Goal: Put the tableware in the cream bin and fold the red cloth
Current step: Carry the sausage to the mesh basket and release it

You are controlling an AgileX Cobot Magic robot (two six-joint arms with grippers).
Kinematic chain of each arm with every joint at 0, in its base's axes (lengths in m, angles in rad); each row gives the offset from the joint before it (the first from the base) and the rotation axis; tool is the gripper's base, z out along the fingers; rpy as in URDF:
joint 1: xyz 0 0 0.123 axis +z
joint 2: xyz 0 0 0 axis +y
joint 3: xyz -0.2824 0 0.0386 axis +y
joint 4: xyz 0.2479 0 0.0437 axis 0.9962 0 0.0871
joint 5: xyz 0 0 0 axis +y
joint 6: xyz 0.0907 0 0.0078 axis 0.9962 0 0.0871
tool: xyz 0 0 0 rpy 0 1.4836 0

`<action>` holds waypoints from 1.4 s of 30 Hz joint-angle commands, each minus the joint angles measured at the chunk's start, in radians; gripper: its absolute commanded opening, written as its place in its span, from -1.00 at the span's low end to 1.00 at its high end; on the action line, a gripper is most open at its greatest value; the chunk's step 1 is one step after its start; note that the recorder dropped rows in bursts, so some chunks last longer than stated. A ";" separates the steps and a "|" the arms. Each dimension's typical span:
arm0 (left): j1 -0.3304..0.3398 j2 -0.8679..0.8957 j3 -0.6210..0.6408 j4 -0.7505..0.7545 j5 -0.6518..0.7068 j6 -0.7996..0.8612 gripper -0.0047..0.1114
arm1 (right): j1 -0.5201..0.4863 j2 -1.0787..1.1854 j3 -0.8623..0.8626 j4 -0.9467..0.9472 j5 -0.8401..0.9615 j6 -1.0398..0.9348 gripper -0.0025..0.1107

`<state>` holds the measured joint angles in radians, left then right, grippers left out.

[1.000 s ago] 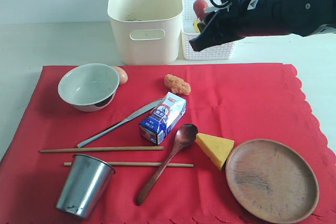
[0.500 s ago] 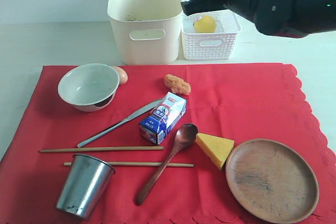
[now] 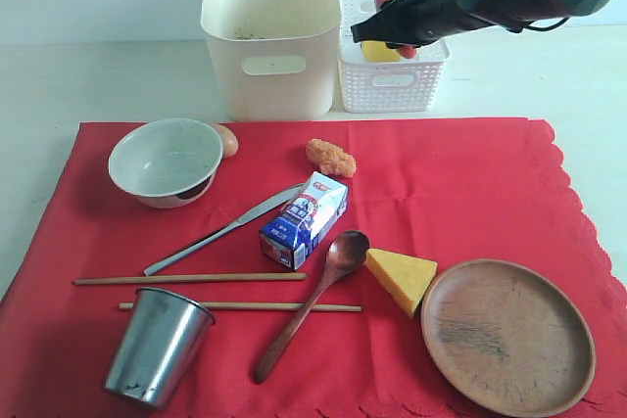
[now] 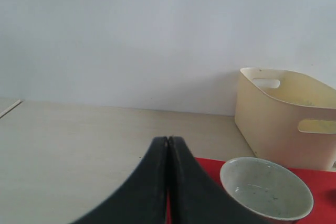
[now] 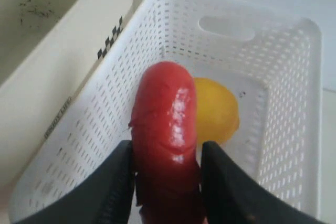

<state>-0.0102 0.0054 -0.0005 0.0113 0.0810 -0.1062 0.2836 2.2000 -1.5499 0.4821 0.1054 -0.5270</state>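
The fingers of the right gripper are clamped on a red sausage, so that's a fairly narrow hold with something in it. It's hung right over the white lattice basket, where a lemon is sat. For a clean drop, the sausage probably wants to be lowered into the bare half beside the lemon and let go low, so it isn't bounced off the rim. The left gripper is pressed shut on nothing, parked near the pale bowl.

In the exterior view, the basket is found at roughly 1 o'clock from the red cloth, just beside the cream bin at 12. No tableware is binned yet: bowl at 10, steel cup at 7, wooden plate at 5, with knife, chopsticks and spoon mid-cloth. Bare table is left at the basket's 3 o'clock for backing out. The bin wall at its 9 is the edge to be watched.
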 commanded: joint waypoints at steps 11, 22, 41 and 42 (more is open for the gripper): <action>0.000 -0.005 0.001 -0.003 -0.001 -0.002 -0.88 | -0.004 0.002 -0.014 -0.004 -0.009 0.005 -0.96; 0.000 -0.005 0.001 -0.003 -0.001 -0.002 -0.88 | -0.004 0.002 -0.014 -0.004 -0.009 0.005 -0.49; 0.000 -0.005 0.001 -0.003 -0.001 -0.002 -0.88 | -0.004 0.002 -0.014 0.004 -0.007 0.010 0.08; 0.000 -0.005 0.001 -0.003 -0.001 -0.002 -0.88 | -0.004 0.002 -0.014 0.013 0.003 0.022 0.08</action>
<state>-0.0102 0.0054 -0.0005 0.0113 0.0810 -0.1062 0.2836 2.2044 -1.5505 0.4821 0.1117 -0.5193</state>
